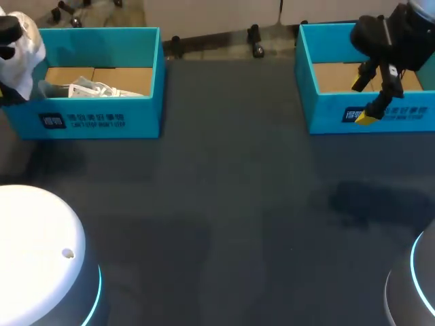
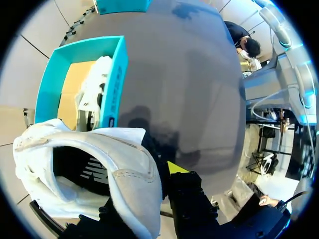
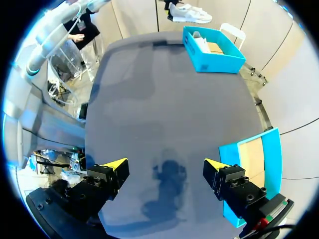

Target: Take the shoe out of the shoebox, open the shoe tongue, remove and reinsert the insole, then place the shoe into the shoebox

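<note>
My left gripper (image 2: 155, 175) is shut on the side wall of a white shoe (image 2: 84, 164), which hangs in the air with its opening toward the camera and a dark insole visible inside. In the head view this shoe (image 1: 27, 51) is at the far left, above the left end of a blue shoebox (image 1: 102, 119). A second white shoe (image 1: 95, 88) lies inside that box (image 2: 113, 84). My right gripper (image 1: 367, 100) stands open over the front wall of another blue shoebox (image 1: 326, 112), with nothing between its fingers (image 3: 115, 164).
The dark table (image 1: 224, 204) stretches between the two boxes. The right box (image 3: 230, 152) shows only its cardboard floor. My arms' white bases stand at the near left (image 1: 41, 251) and near right (image 1: 421, 285) corners.
</note>
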Action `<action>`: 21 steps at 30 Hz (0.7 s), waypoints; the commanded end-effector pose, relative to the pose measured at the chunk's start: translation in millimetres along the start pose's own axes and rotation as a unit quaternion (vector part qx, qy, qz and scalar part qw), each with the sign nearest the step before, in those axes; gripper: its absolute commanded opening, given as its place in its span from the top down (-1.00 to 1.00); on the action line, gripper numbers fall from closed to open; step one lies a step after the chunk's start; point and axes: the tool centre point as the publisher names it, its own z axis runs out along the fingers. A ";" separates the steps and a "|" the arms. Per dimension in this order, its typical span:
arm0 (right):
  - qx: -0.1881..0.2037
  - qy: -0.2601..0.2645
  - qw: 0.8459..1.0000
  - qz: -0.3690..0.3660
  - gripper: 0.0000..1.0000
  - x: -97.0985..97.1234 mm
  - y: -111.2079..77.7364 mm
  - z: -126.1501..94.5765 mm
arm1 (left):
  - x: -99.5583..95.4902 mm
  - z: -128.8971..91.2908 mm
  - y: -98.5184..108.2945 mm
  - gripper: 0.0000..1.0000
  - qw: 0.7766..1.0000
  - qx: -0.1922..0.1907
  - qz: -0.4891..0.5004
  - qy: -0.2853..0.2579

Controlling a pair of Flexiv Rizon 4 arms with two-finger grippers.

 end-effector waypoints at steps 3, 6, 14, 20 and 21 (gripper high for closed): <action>0.002 0.002 1.000 0.000 -1.00 -1.6 1.0 0.3 | -32.9 -4.4 10.0 1.00 1.000 0.000 -0.003 0.014; 0.002 0.002 1.000 0.000 -1.00 -1.6 1.0 0.3 | -46.7 -7.0 11.1 1.00 1.000 -0.001 0.004 0.005; 0.002 0.002 1.000 0.000 -1.00 -1.6 1.0 0.3 | -87.7 -7.6 -2.9 1.00 0.998 -0.014 0.056 -0.012; 0.002 0.002 1.000 0.000 -1.00 -1.6 1.0 0.3 | -129.3 -7.8 -12.6 1.00 0.998 -0.016 0.064 -0.019; 0.002 0.002 1.000 0.000 -1.00 -1.6 1.0 0.3 | -135.7 -7.4 -14.2 1.00 0.997 -0.018 0.070 -0.022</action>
